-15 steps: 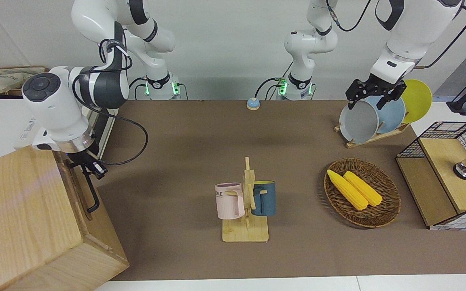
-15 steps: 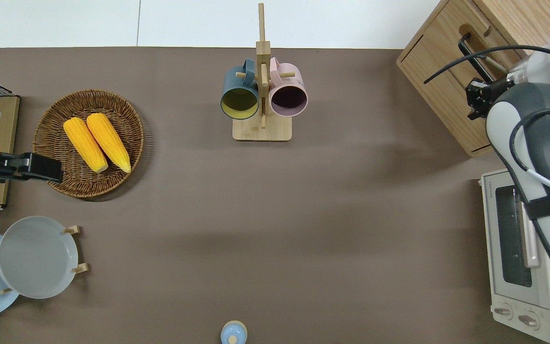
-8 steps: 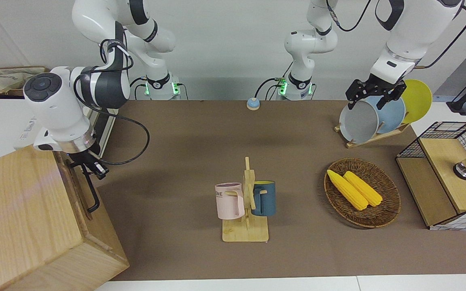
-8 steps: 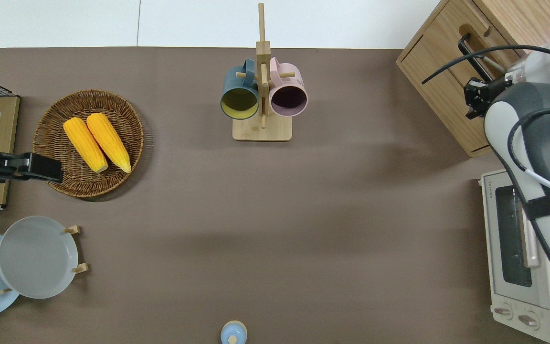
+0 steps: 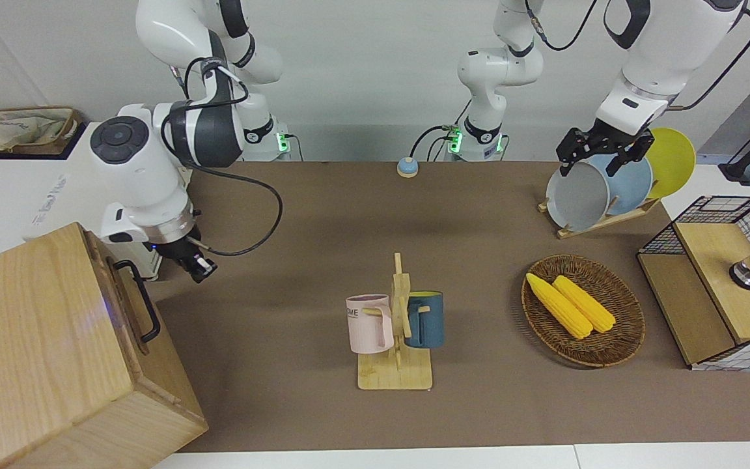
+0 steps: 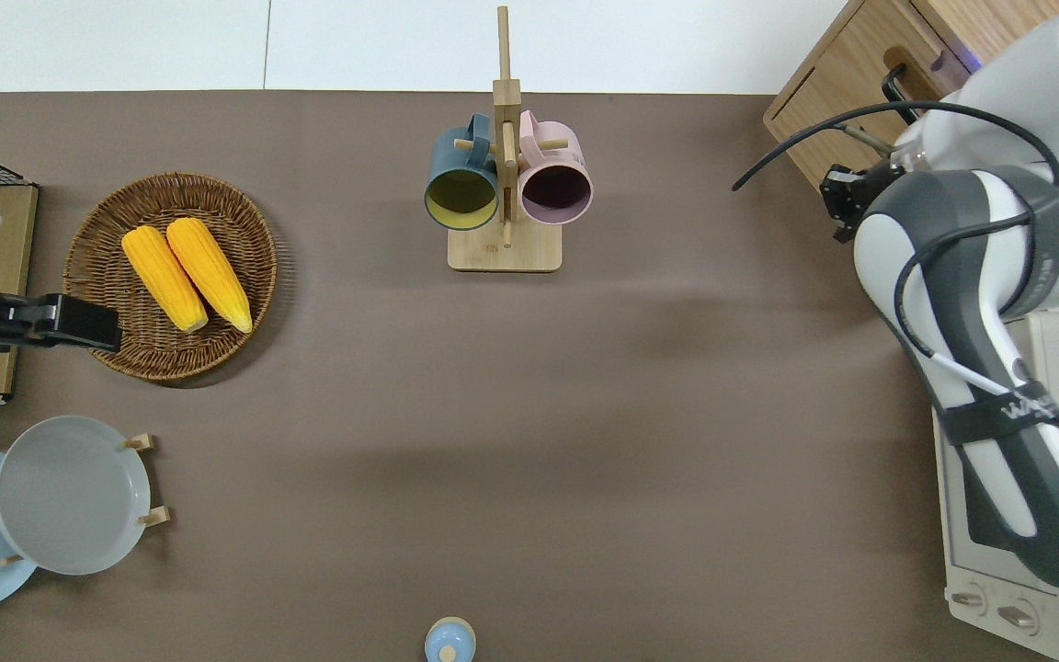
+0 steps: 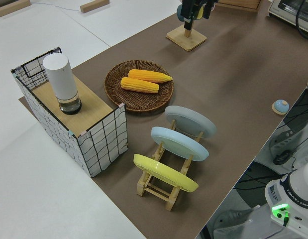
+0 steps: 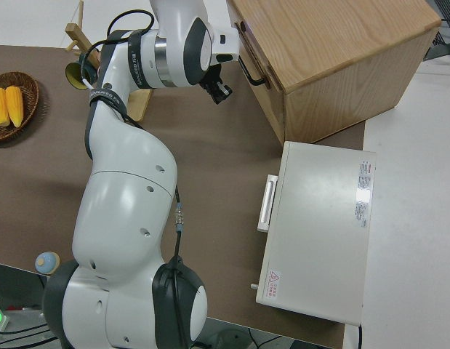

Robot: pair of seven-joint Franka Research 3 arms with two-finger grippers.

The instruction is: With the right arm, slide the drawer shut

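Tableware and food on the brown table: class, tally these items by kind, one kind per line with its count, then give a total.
Plates in the wooden rack: 3
Mugs on the mug tree: 2
Corn cobs in the wicker basket: 2
Total: 7

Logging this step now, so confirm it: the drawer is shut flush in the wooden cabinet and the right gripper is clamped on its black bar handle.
Not quite. The drawer is flush in the wooden cabinet, but the right gripper is not on the black bar handle. The front view shows it off the handle, over the brown mat beside the cabinet, holding nothing.
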